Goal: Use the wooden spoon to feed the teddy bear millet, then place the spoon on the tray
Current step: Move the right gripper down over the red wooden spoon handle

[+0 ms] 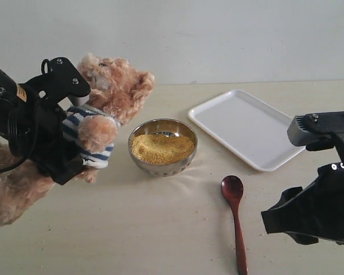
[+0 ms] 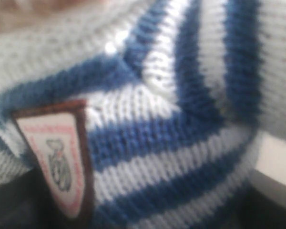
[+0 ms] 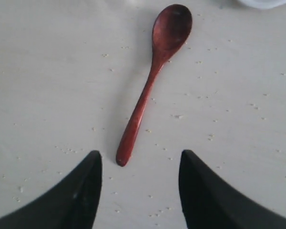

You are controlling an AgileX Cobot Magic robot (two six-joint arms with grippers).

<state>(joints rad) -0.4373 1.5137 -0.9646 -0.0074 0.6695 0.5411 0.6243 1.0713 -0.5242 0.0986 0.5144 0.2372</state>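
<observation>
The teddy bear [image 1: 112,86] leans back at the left, its face turned up. My left gripper [image 1: 69,126] is clamped round its striped shirt [image 2: 157,143], and the knit fills the left wrist view close up. The millet [image 1: 161,148] lies heaped in the steel bowl [image 1: 183,129] beside the bear. The wooden spoon [image 1: 235,217] lies flat on the table, bowl end toward the tray [image 1: 249,129]. My right gripper [image 3: 140,152] hovers open to the right of the spoon [image 3: 150,86], whose handle tip lies near one finger; nothing is between the fingers.
Loose millet grains are scattered on the table [image 3: 219,119] around the spoon. The right arm's black body [image 1: 324,172] stands at the right edge, close to the tray's near corner. A pale wall [image 1: 218,34] closes the back.
</observation>
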